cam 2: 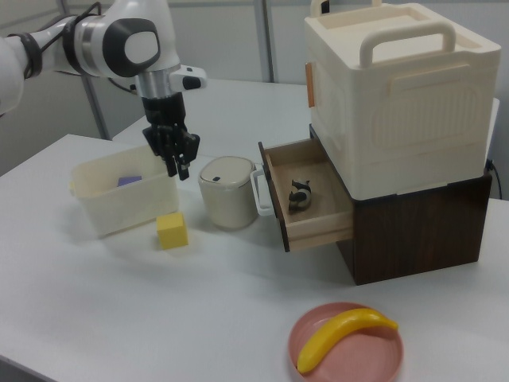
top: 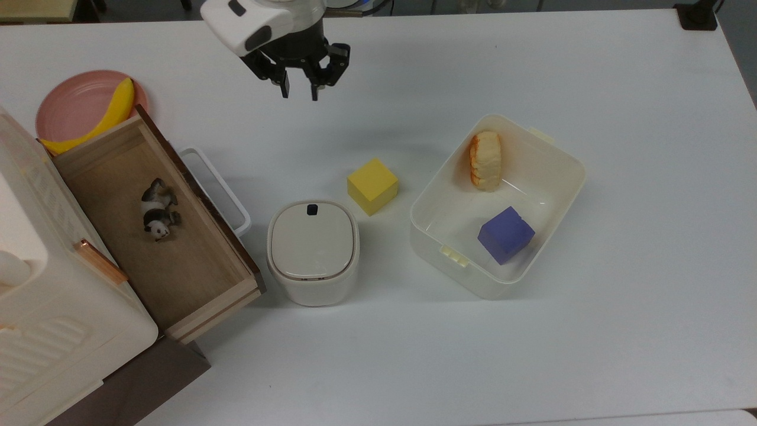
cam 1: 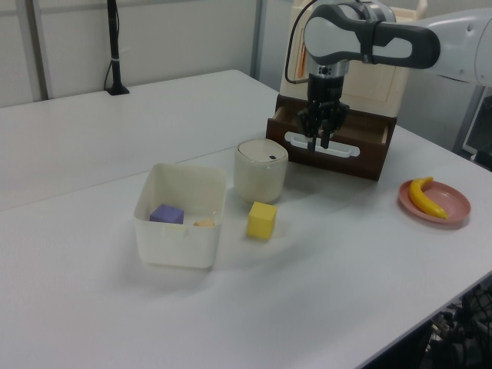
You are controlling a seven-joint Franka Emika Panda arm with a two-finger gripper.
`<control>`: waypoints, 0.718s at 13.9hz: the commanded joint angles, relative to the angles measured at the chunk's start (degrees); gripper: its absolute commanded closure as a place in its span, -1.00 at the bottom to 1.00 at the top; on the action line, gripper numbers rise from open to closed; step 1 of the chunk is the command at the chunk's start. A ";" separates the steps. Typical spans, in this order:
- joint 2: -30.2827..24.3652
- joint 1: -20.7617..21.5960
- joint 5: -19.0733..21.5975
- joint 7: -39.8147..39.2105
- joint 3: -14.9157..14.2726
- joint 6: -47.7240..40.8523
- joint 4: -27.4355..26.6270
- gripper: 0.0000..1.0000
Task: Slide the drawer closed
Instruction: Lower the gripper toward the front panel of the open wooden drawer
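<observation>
Top view: the fingers (top: 285,90) point down with only a narrow gap between them, holding nothing, and the gripper (top: 299,92) hangs in the air above the bare table (top: 621,331), near its far edge. In the right view the gripper (cam 2: 178,169) hangs over the table beside the white tub (cam 2: 119,203); in the left view the gripper (cam 1: 317,143) shows in front of the drawer (cam 1: 332,146).

The drawer (top: 159,236) stands pulled out of the cabinet (top: 47,296) at the top view's left. Its dark front panel carries a white loop handle (top: 219,189) facing the middle of the table. A small panda figure (top: 158,210) lies on the drawer's wooden floor. In the right view the drawer (cam 2: 306,208) juts out between the cream upper box and the dark base.

Just beside the handle sits a small cream lidded bin (top: 313,251). A yellow cube (top: 372,186) rests on the table near it. The white tub (top: 550,195) holds a piece of bread (top: 485,160) and a purple cube (top: 505,234). A pink plate (top: 71,109) with a banana (top: 106,118) sits behind the drawer.
</observation>
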 commanded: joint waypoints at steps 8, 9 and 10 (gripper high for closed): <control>5.01 -4.99 1.03 26.35 -0.16 11.21 -0.32 1.00; 6.41 -4.90 -0.02 28.89 -0.07 12.61 -0.32 1.00; 7.38 -4.90 -0.21 30.92 -0.16 15.14 -0.32 1.00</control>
